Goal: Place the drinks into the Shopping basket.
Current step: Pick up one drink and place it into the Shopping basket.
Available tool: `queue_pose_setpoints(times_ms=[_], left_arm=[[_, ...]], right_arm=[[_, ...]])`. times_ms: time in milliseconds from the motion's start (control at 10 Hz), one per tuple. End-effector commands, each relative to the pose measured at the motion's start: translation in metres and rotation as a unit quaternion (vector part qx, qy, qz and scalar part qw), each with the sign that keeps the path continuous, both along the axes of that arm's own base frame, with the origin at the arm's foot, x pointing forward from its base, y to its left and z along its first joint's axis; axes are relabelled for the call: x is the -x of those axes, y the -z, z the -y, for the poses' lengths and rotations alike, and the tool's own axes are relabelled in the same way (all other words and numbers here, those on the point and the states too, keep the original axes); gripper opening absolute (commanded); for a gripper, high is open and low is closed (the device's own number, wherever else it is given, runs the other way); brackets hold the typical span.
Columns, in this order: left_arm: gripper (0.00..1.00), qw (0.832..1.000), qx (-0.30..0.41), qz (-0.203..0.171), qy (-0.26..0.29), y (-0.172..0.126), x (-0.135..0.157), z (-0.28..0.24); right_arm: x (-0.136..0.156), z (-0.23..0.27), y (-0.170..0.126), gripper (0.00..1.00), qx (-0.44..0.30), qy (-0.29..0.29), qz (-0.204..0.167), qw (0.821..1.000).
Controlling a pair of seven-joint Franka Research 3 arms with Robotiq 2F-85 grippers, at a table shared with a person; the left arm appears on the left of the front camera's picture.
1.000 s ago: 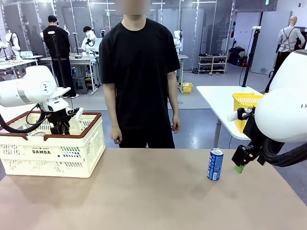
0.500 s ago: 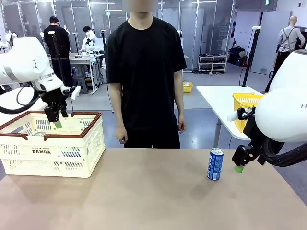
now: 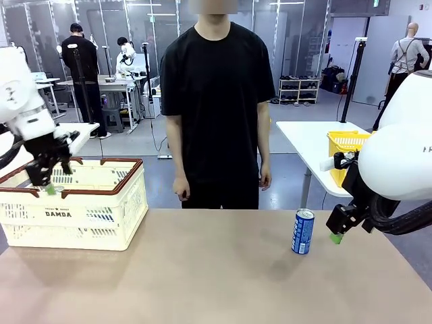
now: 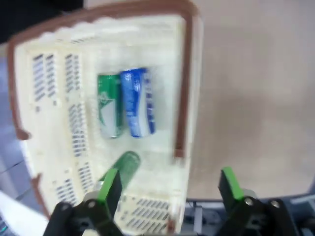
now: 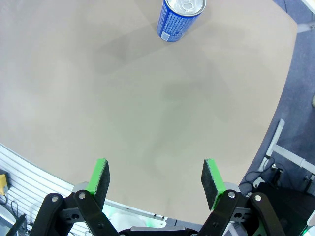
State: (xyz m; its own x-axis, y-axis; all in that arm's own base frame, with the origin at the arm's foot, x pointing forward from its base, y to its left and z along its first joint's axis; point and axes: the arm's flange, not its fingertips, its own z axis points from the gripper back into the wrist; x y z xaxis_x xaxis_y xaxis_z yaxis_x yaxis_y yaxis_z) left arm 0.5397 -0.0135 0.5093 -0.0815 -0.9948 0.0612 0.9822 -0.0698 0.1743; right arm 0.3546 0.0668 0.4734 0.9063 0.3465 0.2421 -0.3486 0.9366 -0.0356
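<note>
We find two cans (image 4: 138, 103) in the Shopping basket (image 4: 184, 73) below the left gripper (image 4: 170, 179); a third can (image 5: 177, 19) stands ahead of the right gripper (image 5: 156, 167).

Shopping basket (image 3: 101, 219): we see cream-white lattice walls, a brown rim and dark "DAMDA" print.
Inside it, left wrist view, eleven o'clock: we make out a green can (image 4: 109, 105) and a blue can (image 4: 139, 102) with white lettering.
Table can (image 3: 302, 231), four o'clock in the front view: blue, white lettering, silver top.
Table (image 3: 202, 277): plain tan.
Left gripper (image 4: 170, 179): black, green pads.
Right gripper (image 5: 156, 177): black, green pads.
Mesh basket (image 3: 345, 143), three o'clock: bright yellow.
Person's shirt (image 3: 216, 101): plain black.
</note>
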Motion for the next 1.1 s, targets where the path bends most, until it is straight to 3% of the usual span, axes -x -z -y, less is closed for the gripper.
queue_pose_setpoints(times_ms=[0,100,400,600,800,900,1000], left_arm=[[1.0,0.999,-0.012,0.029,0.027,0.021,0.058,-0.011],[1.0,0.998,-0.005,0.055,0.028,0.026,0.076,-0.019],[1.0,0.995,-0.018,0.04,0.085,0.049,0.115,-0.029],[1.0,0.995,-0.018,0.027,0.098,0.053,0.109,-0.034],[1.0,0.995,-0.008,0.001,0.104,0.053,0.08,-0.036],[1.0,0.995,-0.015,0.02,0.092,0.055,0.113,-0.031],[1.0,0.995,-0.015,0.02,0.092,0.055,0.113,-0.031]], right_arm=[[0.0,0.0,0.0,0.93,-0.002,-0.003,-0.001,1.0],[0.0,0.0,0.0,0.93,-0.002,-0.003,-0.001,1.0],[0.0,0.0,0.0,0.93,-0.002,-0.003,-0.001,1.0],[0.0,0.0,0.0,0.93,-0.002,-0.003,-0.001,1.0],[0.0,0.0,0.0,0.93,-0.002,-0.003,-0.001,1.0],[0.0,0.0,0.0,0.93,-0.002,-0.003,-0.001,1.0],[0.0,0.0,0.0,0.93,-0.002,-0.003,-0.001,1.0]])
